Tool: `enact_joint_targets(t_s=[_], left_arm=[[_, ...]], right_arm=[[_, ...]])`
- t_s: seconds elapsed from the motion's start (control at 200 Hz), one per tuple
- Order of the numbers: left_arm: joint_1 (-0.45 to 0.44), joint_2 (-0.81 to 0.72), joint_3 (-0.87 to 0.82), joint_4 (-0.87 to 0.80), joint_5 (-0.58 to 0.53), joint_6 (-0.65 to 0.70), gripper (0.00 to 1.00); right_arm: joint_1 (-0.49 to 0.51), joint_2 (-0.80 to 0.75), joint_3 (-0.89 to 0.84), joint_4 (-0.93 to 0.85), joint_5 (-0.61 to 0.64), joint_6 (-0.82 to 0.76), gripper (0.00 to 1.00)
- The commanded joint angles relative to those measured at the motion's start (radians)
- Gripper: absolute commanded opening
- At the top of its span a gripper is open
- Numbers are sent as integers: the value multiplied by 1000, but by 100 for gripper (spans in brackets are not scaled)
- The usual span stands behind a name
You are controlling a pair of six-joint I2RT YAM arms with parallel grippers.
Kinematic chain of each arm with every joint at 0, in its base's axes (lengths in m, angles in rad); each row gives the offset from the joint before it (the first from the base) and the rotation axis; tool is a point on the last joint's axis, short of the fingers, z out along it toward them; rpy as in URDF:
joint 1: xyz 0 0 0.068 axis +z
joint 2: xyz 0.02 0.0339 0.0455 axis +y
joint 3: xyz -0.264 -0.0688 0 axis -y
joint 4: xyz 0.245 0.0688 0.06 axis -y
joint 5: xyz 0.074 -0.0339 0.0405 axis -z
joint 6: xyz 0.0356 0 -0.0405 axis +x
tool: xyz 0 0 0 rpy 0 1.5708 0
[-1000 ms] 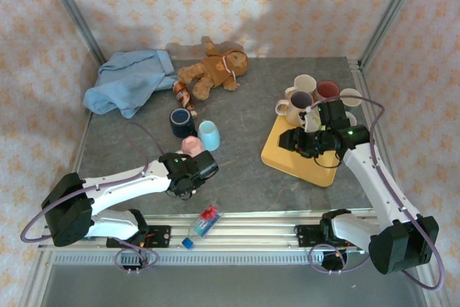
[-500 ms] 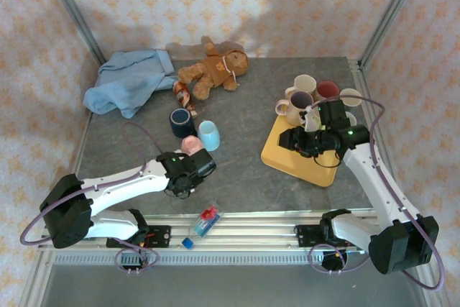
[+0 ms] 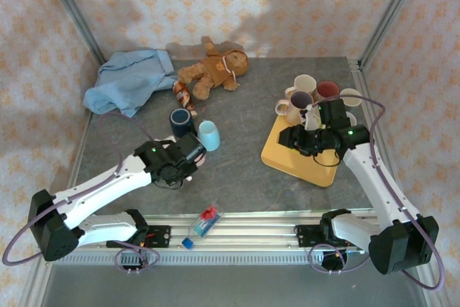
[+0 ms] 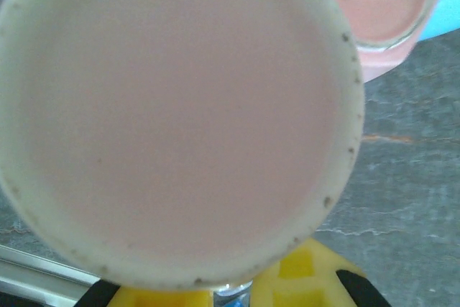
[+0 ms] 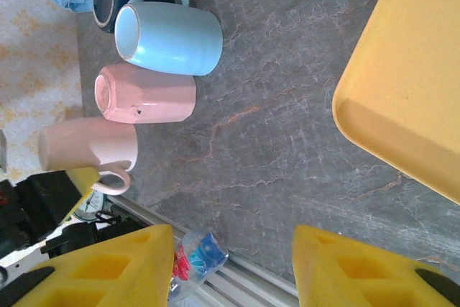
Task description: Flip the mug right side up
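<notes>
1. Mug (image 5: 88, 147), pink, is sitting clamped in the left gripper (image 3: 190, 150), its round end facing the wrist camera.
2. It is lying just beside a pink cup (image 5: 147, 95), with a blue cup (image 5: 169, 39) beyond, over the grey table (image 5: 273, 120).
3. Right gripper (image 5: 233, 264) is hanging partly open, holding nothing, near the yellow tray (image 5: 402, 91).

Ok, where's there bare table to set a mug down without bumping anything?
The widest bare patch is mid-table, bordered by the light blue mug on the left, the yellow tray on the right and the teddy bear at the back. It's crowded around the dark mug and pink mug beside it, and at the mug cluster behind the tray.
</notes>
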Motion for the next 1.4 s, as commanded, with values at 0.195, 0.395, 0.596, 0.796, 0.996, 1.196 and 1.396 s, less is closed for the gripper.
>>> enact_joint_targets(t_s=[0.195,0.395,0.596,0.796,0.996,1.196,1.396], left_arm=[[36,-70,182,-147,-103,47,3],[62,-95,178,-145,-104,59,0],[73,-137,81,-54,-106,57,0],[81,-181,-36,75,-159,128,0],[92,-220,-151,233,-219,273,0],[113,-230,-224,332,-231,390,0],[133,-240,-289,398,-215,485,0]], right_arm=[[5,10,60,13,-10,16,47],[5,9,49,29,-14,34,47],[5,0,41,25,-10,32,47],[5,14,42,23,-13,23,46],[5,27,45,28,-14,25,46],[5,37,47,30,-16,26,46],[5,44,47,34,-19,29,46]])
